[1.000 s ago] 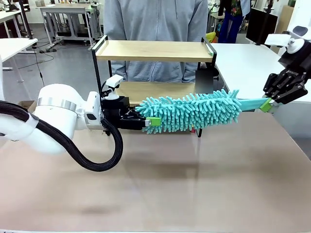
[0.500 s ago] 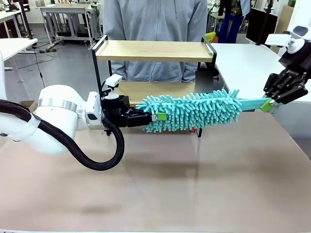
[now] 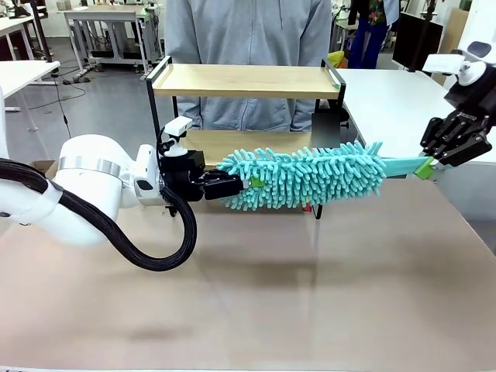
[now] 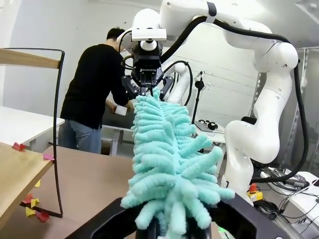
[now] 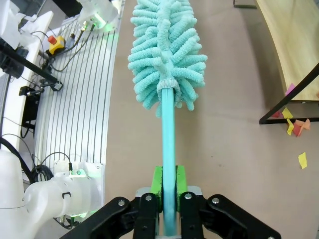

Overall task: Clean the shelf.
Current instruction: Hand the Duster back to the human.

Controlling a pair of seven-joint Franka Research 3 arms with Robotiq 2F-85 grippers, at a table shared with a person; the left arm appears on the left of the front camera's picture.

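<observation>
The shelf (image 3: pixel 246 80) stands at the table's far middle, two light wooden boards in a black frame. In front of its lower board a teal fluffy duster (image 3: pixel 310 174) hangs level above the table. My left gripper (image 3: pixel 246 184) is shut on the duster's left tip. My right gripper (image 3: pixel 425 167) is shut on the teal handle at the right. In the left wrist view the duster (image 4: pixel 167 164) runs away from my left gripper (image 4: pixel 169 225), with the shelf (image 4: pixel 20 172) at the left. In the right wrist view the handle (image 5: pixel 168 144) sits between my right gripper's (image 5: pixel 168 199) green pads.
A person in a grey hoodie (image 3: pixel 248 31) stands behind the shelf. Small red and yellow paper scraps (image 5: pixel 294 124) lie on the table by the shelf's foot, and more scraps (image 4: pixel 32 206) lie on the lower board. The brown table (image 3: pixel 256 310) is bare in front. A white table (image 3: pixel 387 101) stands at the right.
My left gripper's fingers, open around the duster's tip a second ago, have closed on it. The duster and the right arm have stayed in place.
</observation>
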